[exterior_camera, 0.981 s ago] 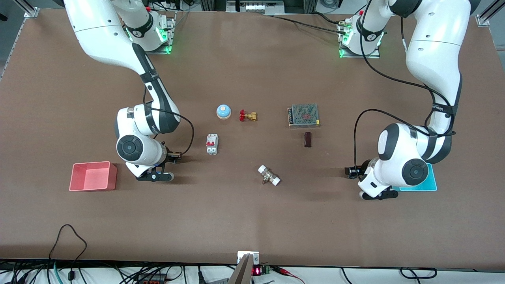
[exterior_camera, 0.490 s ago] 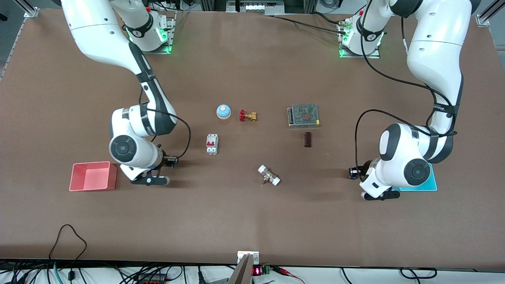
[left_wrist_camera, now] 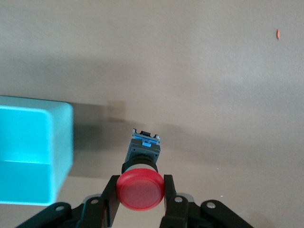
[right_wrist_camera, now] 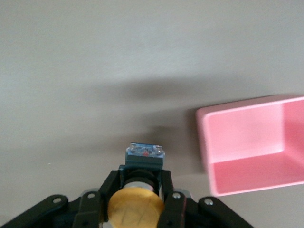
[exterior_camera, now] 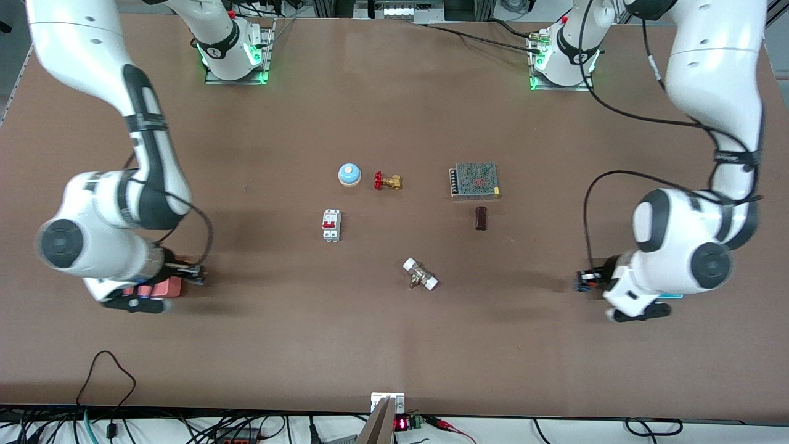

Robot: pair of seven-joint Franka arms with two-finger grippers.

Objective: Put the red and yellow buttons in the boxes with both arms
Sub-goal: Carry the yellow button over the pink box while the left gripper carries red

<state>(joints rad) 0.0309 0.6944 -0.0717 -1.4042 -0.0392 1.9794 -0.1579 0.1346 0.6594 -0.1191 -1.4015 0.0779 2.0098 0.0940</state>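
Observation:
My left gripper is shut on the red button, its black and blue body pointing away from the wrist. It hangs over the bare table just beside the cyan box. In the front view the left gripper shows dimly, and the arm hides most of the cyan box. My right gripper is shut on the yellow button over the bare table beside the pink box. In the front view the right gripper is at the pink box's edge.
On the middle of the table are a blue-domed bell, a red-handled brass valve, a white circuit breaker, a mesh-topped power supply, a dark brown cylinder and a white-ended fitting.
Both arms have swung outward toward their ends of the table with the buttons held. The right arm now covers most of the pink box and the left arm most of the cyan box.

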